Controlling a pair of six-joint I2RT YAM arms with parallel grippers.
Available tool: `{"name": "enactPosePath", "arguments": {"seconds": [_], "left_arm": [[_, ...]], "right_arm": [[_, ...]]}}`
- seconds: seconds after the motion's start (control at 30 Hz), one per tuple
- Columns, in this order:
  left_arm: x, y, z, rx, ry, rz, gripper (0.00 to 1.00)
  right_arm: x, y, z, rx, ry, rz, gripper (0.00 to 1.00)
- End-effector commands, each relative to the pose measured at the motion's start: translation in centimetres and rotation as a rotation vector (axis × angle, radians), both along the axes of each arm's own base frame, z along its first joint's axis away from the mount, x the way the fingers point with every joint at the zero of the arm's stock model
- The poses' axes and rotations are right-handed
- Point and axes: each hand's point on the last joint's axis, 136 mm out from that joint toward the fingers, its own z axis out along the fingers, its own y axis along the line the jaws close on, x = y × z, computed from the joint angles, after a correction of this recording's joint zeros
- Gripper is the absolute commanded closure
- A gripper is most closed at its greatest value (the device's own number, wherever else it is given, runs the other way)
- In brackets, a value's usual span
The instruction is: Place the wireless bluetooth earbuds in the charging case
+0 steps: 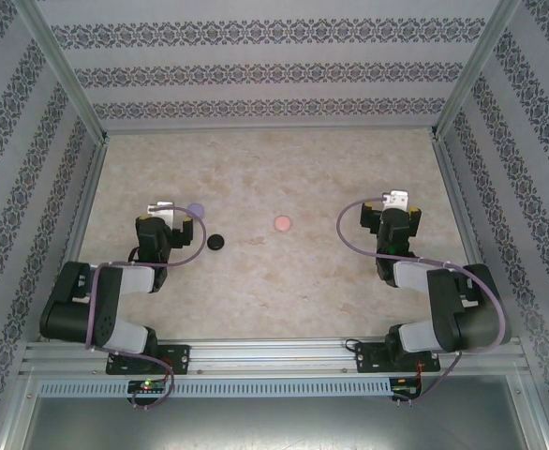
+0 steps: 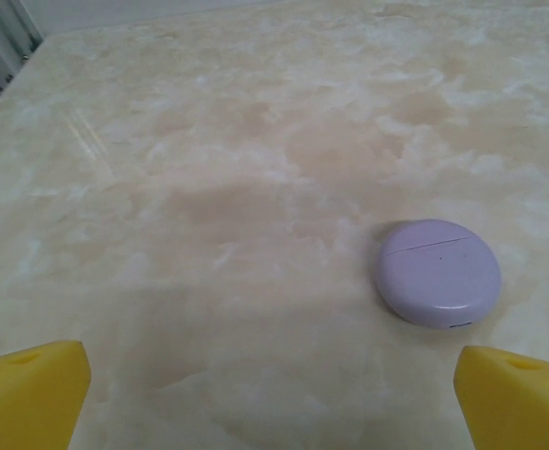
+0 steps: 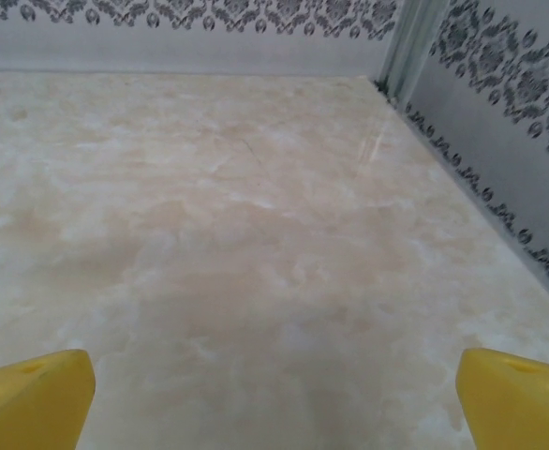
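Left claw [image 2: 274,398] and right claw [image 3: 274,398] gape wide, empty — purple case [image 2: 438,273] at left's two o'clock lies shut; whether earbuds are inside, unclear.

There are one purple case [image 2: 438,272], one black case [image 1: 217,242] and one pink case [image 1: 282,223].

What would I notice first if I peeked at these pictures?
Three little round cases lie on the marble table: a purple case just ahead of the left gripper, a black case close by, and a pink case near the middle. The right gripper sits apart from them, over bare table. Both grippers are open, with bright yellow fingertips.
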Motion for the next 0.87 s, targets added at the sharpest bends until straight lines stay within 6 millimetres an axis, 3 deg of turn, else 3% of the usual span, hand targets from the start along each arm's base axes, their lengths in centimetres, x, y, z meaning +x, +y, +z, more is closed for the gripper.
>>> {"name": "enactPosePath", "arguments": {"seconds": [0.0,0.1,0.17,0.23,0.83], "left_arm": [[1.7,-1.1,1.7,-0.051,-0.105,-0.075,0.00],[2.2,-1.4,1.3,-0.066,-0.072,-0.109,0.01],[2.7,-1.1,1.2,-0.091,-0.057,-0.107,0.01],[2.9,-0.3,0.8,-0.134,-0.033,-0.087,0.00],[2.9,0.0,0.7,-0.124,-0.029,-0.070,0.00]], "right_arm": [[0.8,1.5,0.3,0.040,-0.072,0.105,0.02],[1.7,2.0,0.1,0.052,-0.056,0.146,0.02],[2.3,1.3,0.2,0.106,-0.053,0.148,0.02],[2.3,1.2,0.2,0.112,-0.047,0.154,0.02],[2.3,2.1,0.2,0.112,-0.039,0.208,0.02]]}}
